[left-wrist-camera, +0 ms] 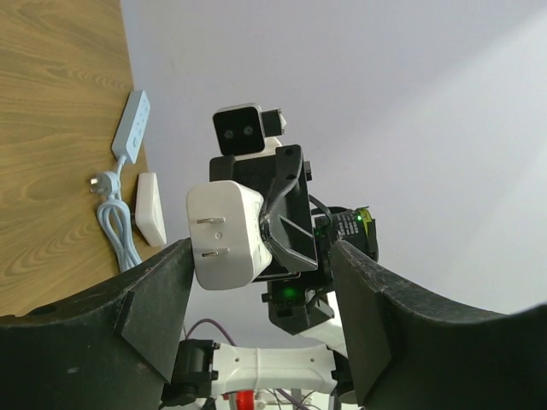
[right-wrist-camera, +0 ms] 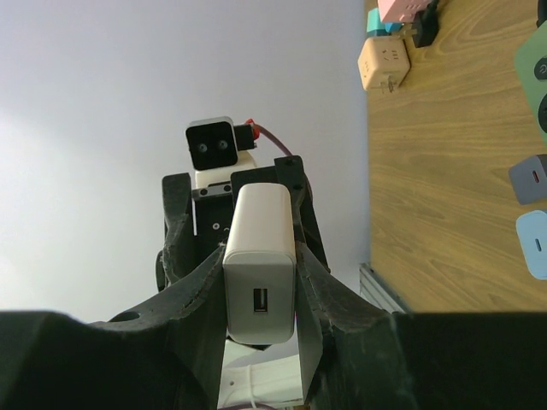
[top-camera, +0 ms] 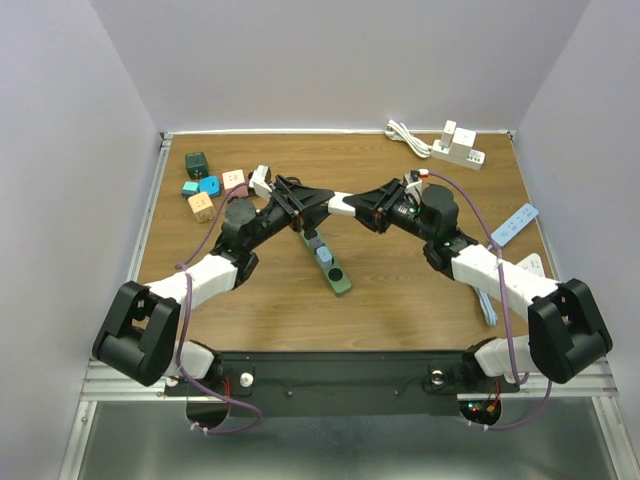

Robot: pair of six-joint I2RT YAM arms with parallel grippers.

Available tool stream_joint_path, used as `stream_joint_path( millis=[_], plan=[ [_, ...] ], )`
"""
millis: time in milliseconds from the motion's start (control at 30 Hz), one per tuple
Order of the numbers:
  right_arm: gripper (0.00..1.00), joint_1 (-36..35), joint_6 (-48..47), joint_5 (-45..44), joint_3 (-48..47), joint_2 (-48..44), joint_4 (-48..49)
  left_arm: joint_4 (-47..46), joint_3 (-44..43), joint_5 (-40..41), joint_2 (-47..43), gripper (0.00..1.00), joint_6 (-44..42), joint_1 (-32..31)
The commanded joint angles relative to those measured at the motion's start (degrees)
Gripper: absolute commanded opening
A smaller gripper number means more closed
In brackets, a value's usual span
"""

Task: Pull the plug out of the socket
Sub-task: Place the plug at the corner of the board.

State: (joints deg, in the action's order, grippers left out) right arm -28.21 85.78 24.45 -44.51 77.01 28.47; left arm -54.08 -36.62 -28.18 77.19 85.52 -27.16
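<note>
Right gripper (right-wrist-camera: 261,295) clamps white plug (right-wrist-camera: 259,265) in mid-air, above green socket strip (top-camera: 331,266); left gripper (left-wrist-camera: 261,316) spread wide, holding nothing.
Left wrist view shows the plug's two prongs, right wrist its USB port; overhead shows neither, only grippers facing tip to tip.

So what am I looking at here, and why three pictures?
Two robot arms are bolted to a wooden table. One picture looks down from above; the other two come from small cameras on each wrist, which face each other. The right gripper is shut on a white USB charger, held up in the air. The left gripper is open just in front of its prongs. On the table lie a green power strip, a white power strip and coloured plug cubes.
</note>
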Motion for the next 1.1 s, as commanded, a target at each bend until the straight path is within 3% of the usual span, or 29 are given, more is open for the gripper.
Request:
stream_joint_path(
  millis=[0, 233, 533, 633, 667, 733, 767, 933, 1067],
  plan=[
    [0.01, -0.36, -0.52, 1.83, -0.66, 0.68, 4.05, -4.19, -1.52, -0.38, 0.41, 0.72, 0.44, -0.35],
    [0.0, -0.36, -0.61, 2.8, -1.19, 2.09, 4.93, -3.75, -2.67, -0.99, 1.83, 0.6, 0.09, -1.06],
    [0.01, -0.45, -0.52, 4.12, -1.81, 3.23, 6.07, -4.45, -2.67, -2.05, 2.97, 0.02, -0.09, -0.97],
    [0.43, -0.45, -1.05, 4.64, -2.77, 3.23, 5.9, -4.28, -1.97, -2.23, 2.62, 0.0, -0.96, 0.0],
    [0.68, -0.45, -1.31, 4.56, -2.95, 3.23, 5.81, -3.84, -1.7, -2.31, 1.83, 0.0, -1.14, 0.52],
    [0.93, -0.53, -1.49, 4.03, -3.47, 3.14, 4.85, -1.12, -1.43, -2.75, 0.43, 0.0, -3.15, 2.72],
    [1.0, -0.45, -1.75, 3.77, -3.65, 3.14, 4.41, 1.59, -1.44, -3.1, -0.1, 0.0, -4.03, 3.59],
    [1.0, 0.25, -2.02, 1.14, -3.57, 2.62, 0.99, 10.56, -0.91, -5.3, -3.88, 0.0, -10.96, 11.5],
    [1.0, 1.66, -3.68, -1.33, -4.78, 0.77, -5.14, 20.49, -1.35, -6.71, -6.43, 0.0, -19.12, 21.86]
  ],
)
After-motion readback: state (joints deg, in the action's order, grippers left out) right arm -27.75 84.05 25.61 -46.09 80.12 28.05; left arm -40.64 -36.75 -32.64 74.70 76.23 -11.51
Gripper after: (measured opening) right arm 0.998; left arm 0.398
